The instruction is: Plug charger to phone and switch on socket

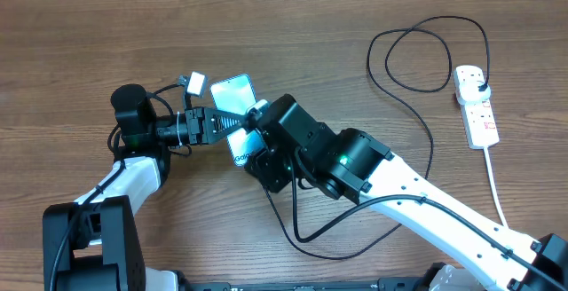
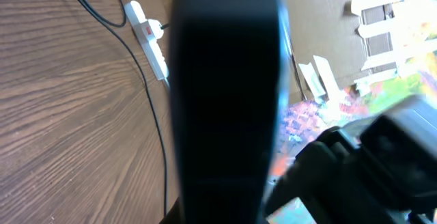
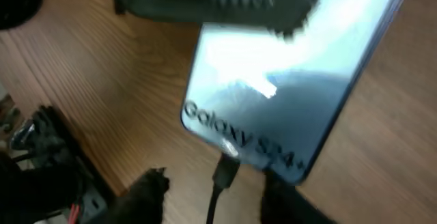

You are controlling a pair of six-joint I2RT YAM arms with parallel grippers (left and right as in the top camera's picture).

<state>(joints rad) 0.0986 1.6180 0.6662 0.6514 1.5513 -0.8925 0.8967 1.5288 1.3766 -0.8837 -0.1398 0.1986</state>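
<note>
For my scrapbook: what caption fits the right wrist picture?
Black charger tip at the bottom edge of the glowing phone.

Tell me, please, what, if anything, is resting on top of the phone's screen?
The left gripper has its jaws shut on the phone, with one dark finger lying across the screen. The screen beneath that finger is covered; the lower part, with its lettering, shows uncovered.

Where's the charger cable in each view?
Overhead: charger runs from the socket at right, loops up, then drops to the lower middle towards the phone.
Left wrist: thin black line on the left, passing the socket.
Right wrist: connector tip bottom centre, at the phone's lower edge.
Shared landmark: the socket links overhead and left wrist; the phone links overhead and right wrist.
</note>
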